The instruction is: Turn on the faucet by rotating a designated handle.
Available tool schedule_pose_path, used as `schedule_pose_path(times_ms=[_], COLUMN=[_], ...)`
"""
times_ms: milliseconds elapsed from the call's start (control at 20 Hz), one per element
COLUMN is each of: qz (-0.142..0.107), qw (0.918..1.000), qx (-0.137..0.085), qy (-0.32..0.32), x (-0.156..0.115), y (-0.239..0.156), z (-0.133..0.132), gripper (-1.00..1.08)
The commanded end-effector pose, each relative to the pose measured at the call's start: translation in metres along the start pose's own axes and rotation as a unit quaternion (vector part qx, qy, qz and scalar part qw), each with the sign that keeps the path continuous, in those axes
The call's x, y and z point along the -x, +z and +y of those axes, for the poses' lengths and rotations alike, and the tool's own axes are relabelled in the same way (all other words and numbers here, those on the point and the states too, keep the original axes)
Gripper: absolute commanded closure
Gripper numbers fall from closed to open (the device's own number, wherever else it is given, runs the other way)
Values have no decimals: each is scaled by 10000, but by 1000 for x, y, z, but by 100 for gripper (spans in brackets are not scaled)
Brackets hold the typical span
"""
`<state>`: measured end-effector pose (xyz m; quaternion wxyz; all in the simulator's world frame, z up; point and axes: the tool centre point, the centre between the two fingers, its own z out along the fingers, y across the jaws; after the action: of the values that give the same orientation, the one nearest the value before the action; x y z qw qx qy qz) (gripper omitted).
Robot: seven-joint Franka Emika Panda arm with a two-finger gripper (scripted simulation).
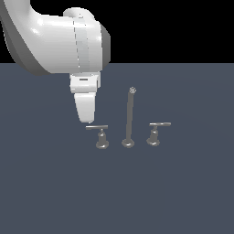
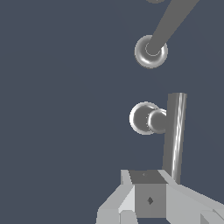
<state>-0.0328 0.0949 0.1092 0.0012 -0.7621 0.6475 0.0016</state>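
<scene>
Exterior view: a grey surface [image 1: 45, 192] carries the faucet. The tall spout [image 1: 130, 116] stands in the middle. The handle [image 1: 100, 135] is on the exterior view's left, its twin [image 1: 156, 132] on the right. The white end effector [image 1: 87, 119] hangs tip-down just above the handle bar's left end.

Wrist view: the end effector [image 2: 148, 199] sits at the end of the handle [image 2: 174, 133] bar. Whether its fingers are open or closed cannot be told. It grips nothing visible.
</scene>
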Motion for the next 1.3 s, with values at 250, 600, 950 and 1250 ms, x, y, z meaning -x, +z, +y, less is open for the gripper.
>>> schedule_pose_path(times_ms=[250,600,950,1250], qz=[27,22,20,20], qw=[9992,9990,9991,9991], qx=[-1,-2,-2,-2], qy=[390,446,435,435], x=[-9,-11,-8,6], y=[19,21,20,20], z=[-13,-15,-12,7], gripper=[108,108,108,108])
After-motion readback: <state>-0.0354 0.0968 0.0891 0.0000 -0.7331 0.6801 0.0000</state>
